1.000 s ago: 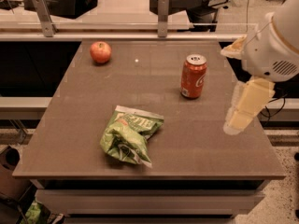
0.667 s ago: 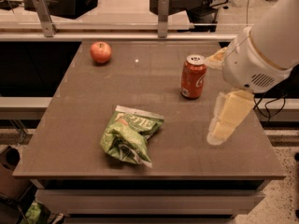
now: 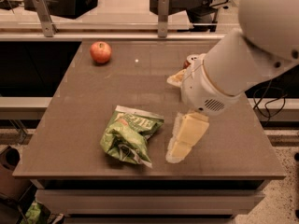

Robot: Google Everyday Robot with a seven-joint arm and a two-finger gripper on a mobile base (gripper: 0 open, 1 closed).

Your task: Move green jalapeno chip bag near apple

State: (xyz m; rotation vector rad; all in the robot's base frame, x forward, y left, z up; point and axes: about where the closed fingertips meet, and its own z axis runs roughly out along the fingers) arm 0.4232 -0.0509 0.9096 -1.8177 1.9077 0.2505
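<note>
Item: green jalapeno chip bag (image 3: pixel 131 136); crumpled shiny green foil with white edges; lies flat at lower centre of the frame, on the near part of the tabletop (image 3: pixel 79 111); white lettering across its upper end, not legible; no brand name can be read.

Item: apple (image 3: pixel 100 52); round, red-orange; sits at upper left, near the far edge of the tabletop; well apart from the bag.

Item: soda can (image 3: pixel 191 59); only its top and a strip of red side show, upper centre-right; the rest is hidden behind the arm; no label readable.

Item: arm (image 3: pixel 243 64); white, enters from upper right; vent grille on the wrist housing.

Item: pincer (image 3: pixel 176 120); centre-right, just right of the bag and not touching it; its cream fingers (image 3: pixel 187 136) stand apart, one low by the tabletop, one peeking out higher; spread wide, gripping nothing.
</note>
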